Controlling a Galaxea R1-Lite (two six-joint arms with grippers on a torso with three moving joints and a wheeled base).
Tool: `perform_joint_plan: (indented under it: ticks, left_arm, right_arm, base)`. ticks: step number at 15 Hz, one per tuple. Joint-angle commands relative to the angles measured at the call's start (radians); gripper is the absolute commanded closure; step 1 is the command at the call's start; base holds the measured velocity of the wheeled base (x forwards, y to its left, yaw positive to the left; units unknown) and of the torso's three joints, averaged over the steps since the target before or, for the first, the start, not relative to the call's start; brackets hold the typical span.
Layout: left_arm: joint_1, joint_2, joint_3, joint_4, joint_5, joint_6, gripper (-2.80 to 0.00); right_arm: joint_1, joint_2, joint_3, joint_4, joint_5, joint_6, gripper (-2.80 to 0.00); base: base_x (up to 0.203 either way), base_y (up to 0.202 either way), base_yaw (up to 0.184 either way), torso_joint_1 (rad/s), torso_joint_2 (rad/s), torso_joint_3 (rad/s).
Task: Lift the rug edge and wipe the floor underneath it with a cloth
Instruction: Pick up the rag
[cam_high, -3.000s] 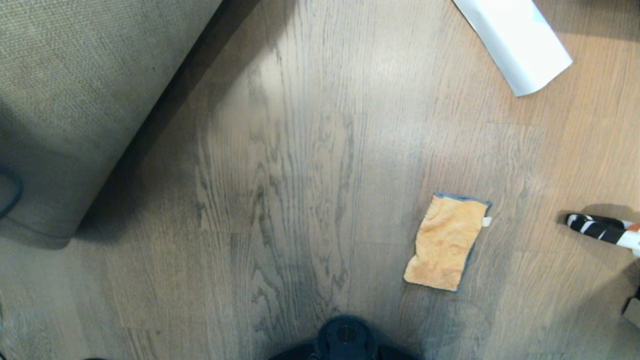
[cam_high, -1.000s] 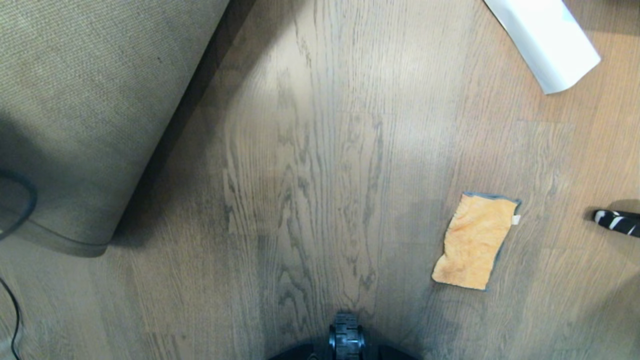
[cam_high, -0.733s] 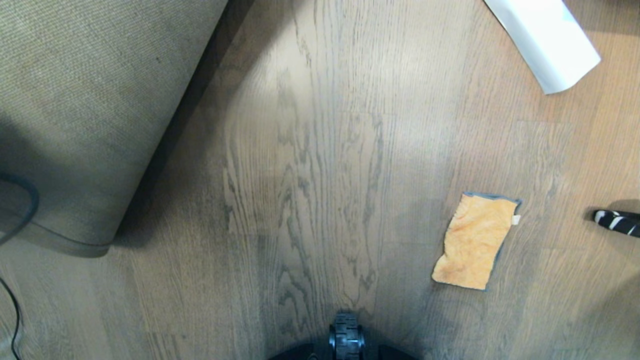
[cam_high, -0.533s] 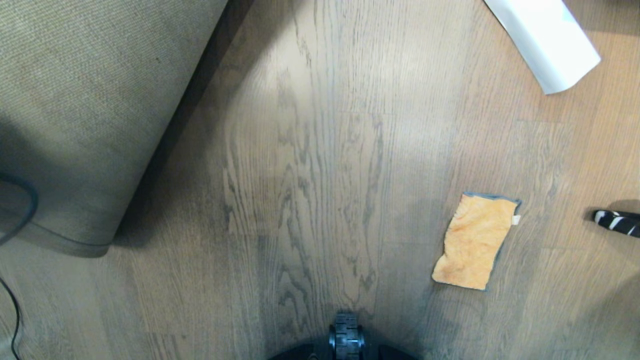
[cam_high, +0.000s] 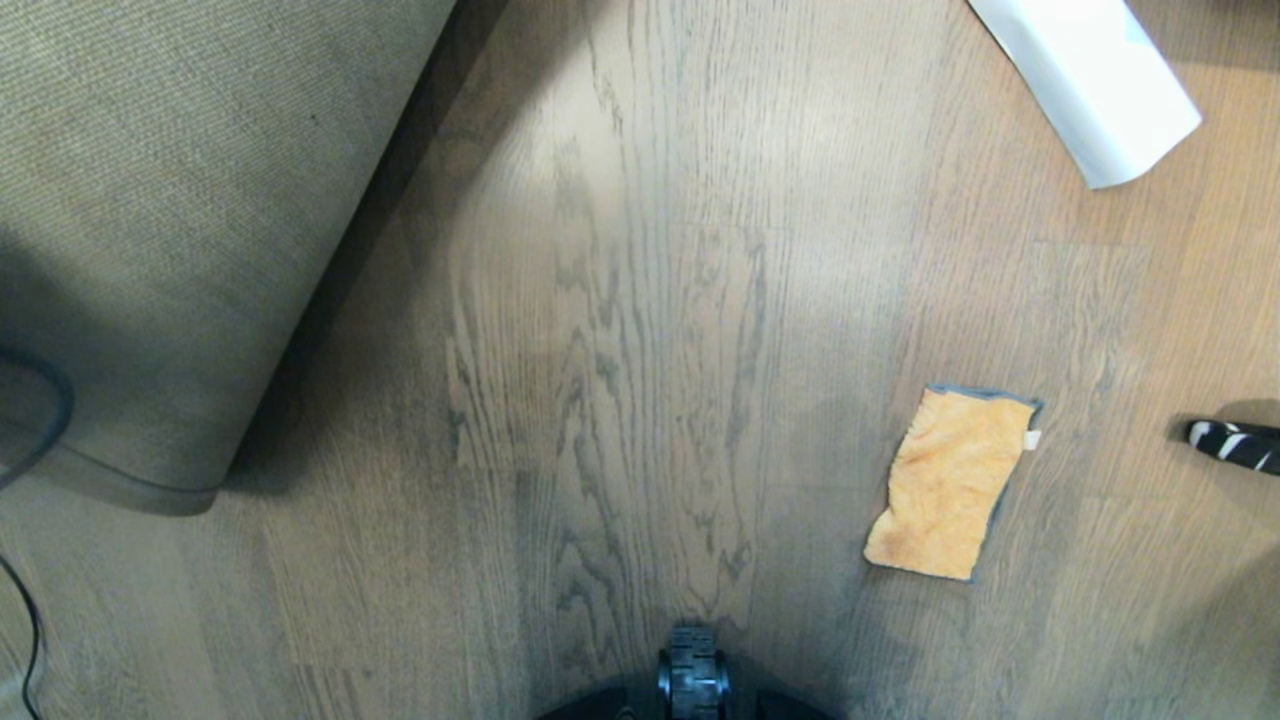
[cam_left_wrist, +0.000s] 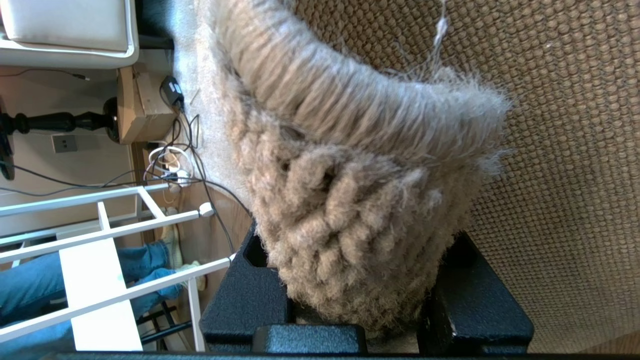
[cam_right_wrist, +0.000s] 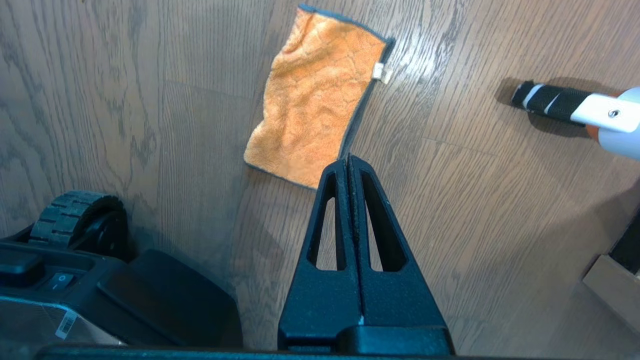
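Note:
The rug (cam_high: 170, 220) is folded up at the left of the head view, its beige woven backing facing me. My left gripper (cam_left_wrist: 360, 305) is shut on the rug's fluffy grey edge (cam_left_wrist: 350, 215), with pile bulging between the two black fingers (cam_left_wrist: 250, 300). The backing (cam_left_wrist: 575, 150) fills the space beyond. Bare wood-grain floor (cam_high: 640, 380) lies beside the fold. The orange cloth (cam_high: 950, 485) lies flat on the floor at the right. My right gripper (cam_right_wrist: 348, 162) hangs shut and empty high above the floor, short of the cloth. Neither gripper shows in the head view.
A white rolled sheet of paper (cam_high: 1090, 80) lies at the far right. A black-and-white striped handle (cam_high: 1235, 445) pokes in from the right edge. My base wheel (cam_high: 692, 680) sits at the near edge, and a dark cable (cam_high: 45, 420) loops at the left.
Between three seconds and one second ago the whole head view shifted right, so the camera moved. Over the last second nothing has visibly changed.

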Motion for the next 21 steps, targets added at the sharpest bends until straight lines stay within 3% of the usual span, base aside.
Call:
perform_joint_plan:
  ticks: [1,5,8,16,21]
  left_arm:
    - [0.000,-0.002,-0.001,-0.006,0.003,0.002,0.00]
    - [-0.001,0.000,-0.001,-0.006,0.003,0.003,0.00]
    - [0.000,0.003,0.000,-0.006,0.003,0.002,0.00]
    - [-0.003,0.015,0.002,-0.006,0.003,0.004,0.00]
    - [-0.014,0.027,0.002,-0.005,0.003,0.007,0.00]
  right_arm:
    - [0.000,0.008,0.000,0.005,0.001,-0.002,0.00]
    - [0.001,0.127,-0.019,0.004,0.020,-0.011,0.00]
    - [0.006,0.309,-0.074,0.003,0.082,-0.013,0.00]
    - [0.012,0.711,-0.079,-0.019,0.132,-0.019,0.00]
    - [0.014,0.985,-0.028,-0.189,0.161,-0.020,0.00]
  base:
    - [0.000,0.000,0.000,0.000,0.00,0.000]
    - [0.000,0.000,0.000,0.000,0.00,0.000]
    - [0.000,0.000,0.000,0.000,0.00,0.000]
    - [0.000,0.000,0.000,0.000,0.00,0.000]
    - [0.000,0.000,0.000,0.000,0.00,0.000]
